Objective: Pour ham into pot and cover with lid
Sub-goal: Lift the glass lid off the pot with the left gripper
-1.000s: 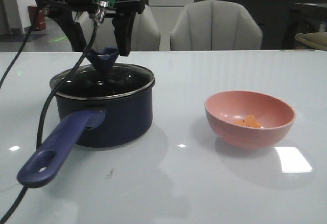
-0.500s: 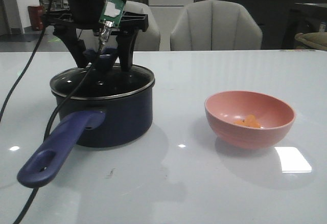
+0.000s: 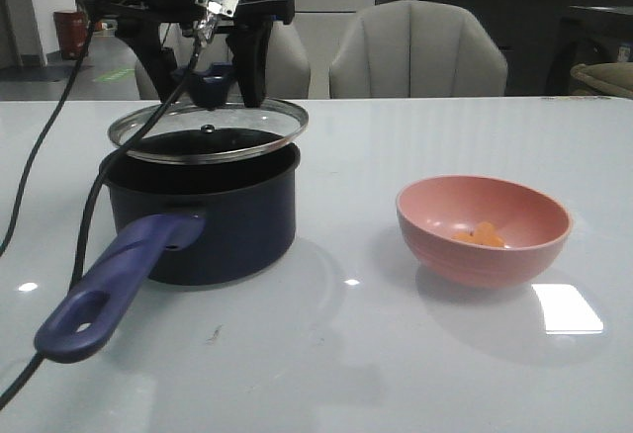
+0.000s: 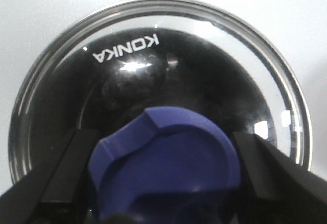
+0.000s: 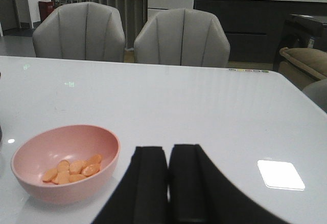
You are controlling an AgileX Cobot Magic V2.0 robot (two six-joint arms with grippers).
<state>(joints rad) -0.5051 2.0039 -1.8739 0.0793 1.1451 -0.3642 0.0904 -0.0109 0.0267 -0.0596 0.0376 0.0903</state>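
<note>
Glass and steel hang in the air over a white table [image 3: 326, 354]: the round clear glass lid with a silver metal rim [image 3: 208, 129] is held just above the dark navy round saucepan with a long purple-blue handle [image 3: 203, 216], tilted a little and clear of the pot's rim on the near side. The left gripper [image 3: 207, 82] has its black fingers [image 4: 66, 175] pressed against either side of the lid's flared dark blue knob [image 4: 166, 170] — closed on it from both flanks, as the left wrist view shows, with the word KONKA printed on the glass. A black cable [image 3: 94, 206] trails down past the pot.

To the right, well apart from the pot, sits a salmon-pink round bowl [image 3: 484, 230] with the small orange-pink ham chunks [image 5: 71, 168] lying in its bottom. The right gripper [image 5: 168, 175] hovers near the bowl over bare table, its two black fingers pressed together and holding nothing. Grey upholstered chairs [image 3: 415, 49] stand behind the table.
</note>
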